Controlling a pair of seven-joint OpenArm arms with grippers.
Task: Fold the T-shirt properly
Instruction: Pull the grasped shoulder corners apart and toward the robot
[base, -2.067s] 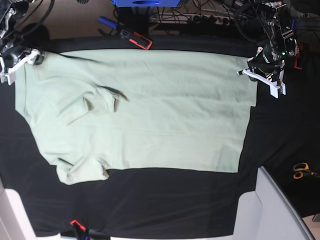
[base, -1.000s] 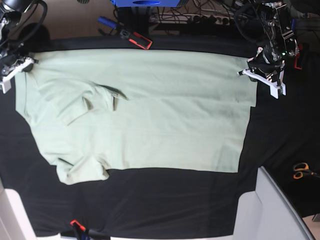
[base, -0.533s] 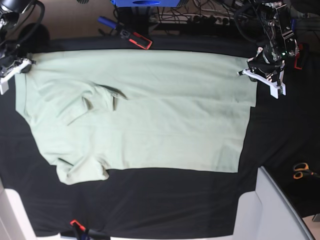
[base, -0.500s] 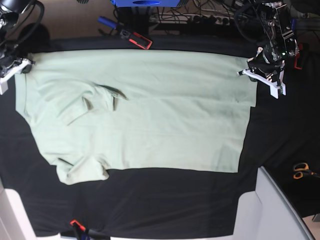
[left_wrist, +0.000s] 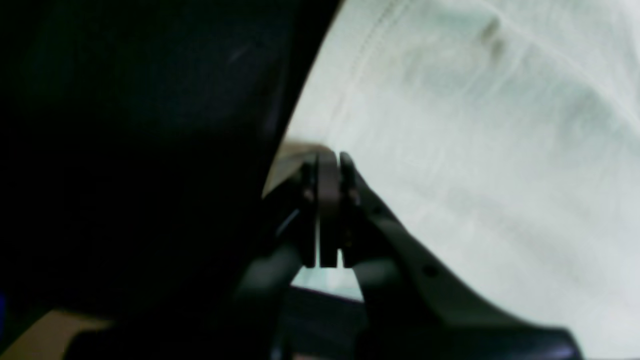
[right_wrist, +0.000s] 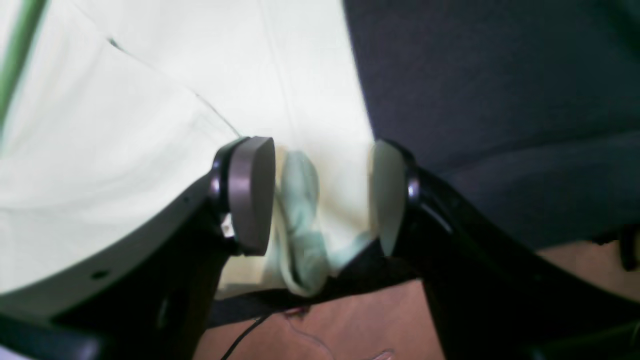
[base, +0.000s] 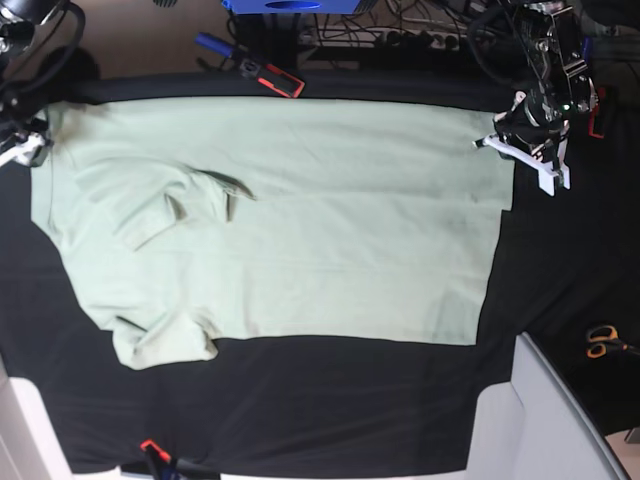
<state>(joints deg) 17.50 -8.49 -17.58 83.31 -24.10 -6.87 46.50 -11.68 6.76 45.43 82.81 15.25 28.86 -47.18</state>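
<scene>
Black table cloth (base: 330, 410): T-shirt (base: 300, 230) partly folded; scissors (base: 603, 341) near edge.

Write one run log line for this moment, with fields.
object: pale mint-green cotton T-shirt partly folded on black table cloth | left end effector: shut at hem | right end effector: open around bunched corner

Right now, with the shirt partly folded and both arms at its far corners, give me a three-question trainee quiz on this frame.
1. True or false: the right gripper has its jaws apart, with a bunched bit of the T-shirt lying between them.
2. What pair of handles lies on the black table cloth at the base view's right edge? A) orange scissors B) a yellow tape roll C) a green mug
3. Fill in: the left gripper sits at the shirt's hem with its jaws ____.

Key: 1 true; 2 A; 3 shut.
</scene>
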